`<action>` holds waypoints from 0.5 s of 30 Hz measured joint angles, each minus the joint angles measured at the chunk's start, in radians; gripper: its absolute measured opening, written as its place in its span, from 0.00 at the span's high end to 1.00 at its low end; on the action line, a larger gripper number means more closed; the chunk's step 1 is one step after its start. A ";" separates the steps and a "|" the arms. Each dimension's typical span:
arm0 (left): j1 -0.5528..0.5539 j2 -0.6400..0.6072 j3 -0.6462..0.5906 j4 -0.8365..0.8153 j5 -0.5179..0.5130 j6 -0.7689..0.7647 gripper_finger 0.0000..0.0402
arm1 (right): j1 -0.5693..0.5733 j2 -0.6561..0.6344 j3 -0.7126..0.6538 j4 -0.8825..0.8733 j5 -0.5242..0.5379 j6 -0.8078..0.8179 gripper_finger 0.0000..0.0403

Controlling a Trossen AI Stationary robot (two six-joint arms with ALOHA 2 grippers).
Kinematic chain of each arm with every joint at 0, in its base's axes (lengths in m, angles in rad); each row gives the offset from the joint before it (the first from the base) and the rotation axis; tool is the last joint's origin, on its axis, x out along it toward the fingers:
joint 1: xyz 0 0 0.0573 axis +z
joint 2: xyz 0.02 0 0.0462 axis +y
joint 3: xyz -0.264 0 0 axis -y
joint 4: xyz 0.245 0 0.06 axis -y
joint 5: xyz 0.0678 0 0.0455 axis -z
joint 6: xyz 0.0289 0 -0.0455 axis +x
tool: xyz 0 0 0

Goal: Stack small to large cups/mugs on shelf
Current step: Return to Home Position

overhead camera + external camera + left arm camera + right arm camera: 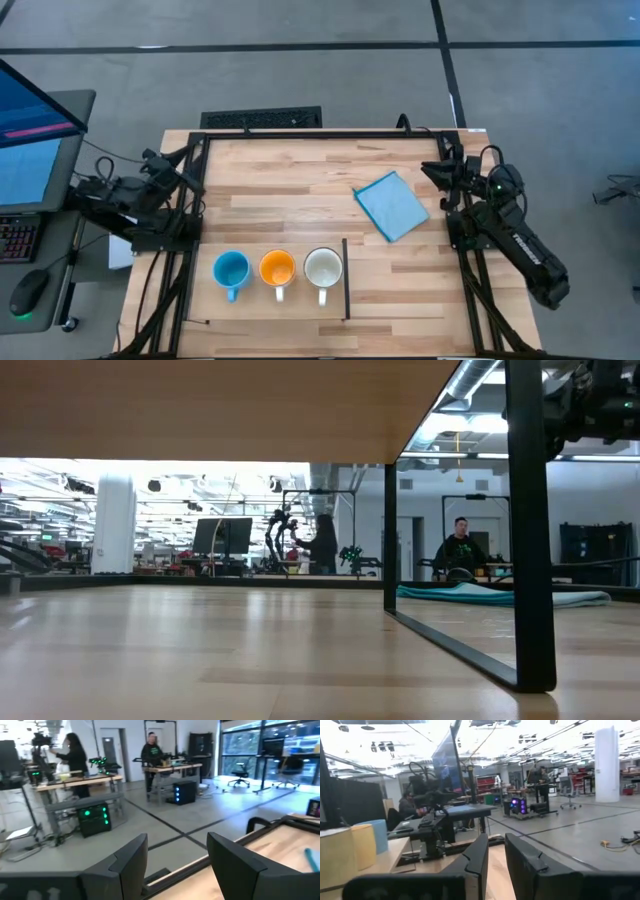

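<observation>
From above, three small handled ceramic mugs stand in a row at the table's 6 o'clock edge, on the shelf (pixel 262 308), a patch of pale wood edged by a thin black L-shaped strip (pixel 346 292); the light-blue mug (pixel 231 270) is at the 9 o'clock end, the orange mug (pixel 277 268) in the middle, the cream-white mug (pixel 323 267) at the 3 o'clock end, just beside the strip; each stands upright on its own on the wood, mouth up, showing only its own inner wall, handle towards 6 o'clock; a flat light-blue square cloth (pixel 392 205) lies at about 2 o'clock from the mugs, well apart; the left arm (pixel 120 200) is folded at the 9 o'clock edge, the right arm (pixel 510 235) at the 3 o'clock edge.

The low view shows bare wood, a black frame post (pixel 528 530) and the cloth beyond it; people stand far off in the room.

In the left wrist view the left gripper (pixel 177 842) has its fingers wide apart and holds nothing; the cloth's edge shows past it.

In the right wrist view the right gripper (pixel 496 840) has its fingers narrowly apart and holds nothing; the three mugs line up at the left edge.
</observation>
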 joint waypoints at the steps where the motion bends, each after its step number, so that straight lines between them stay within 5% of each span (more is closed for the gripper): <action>1: 0.000 0.003 -0.008 0.014 0.008 0.003 0.51 | -0.007 0.000 0.000 0.000 -0.005 0.000 0.79; 15: 0.000 0.007 -0.122 0.099 0.492 -0.144 0.51 | -0.021 0.000 0.000 0.000 -0.053 0.012 0.79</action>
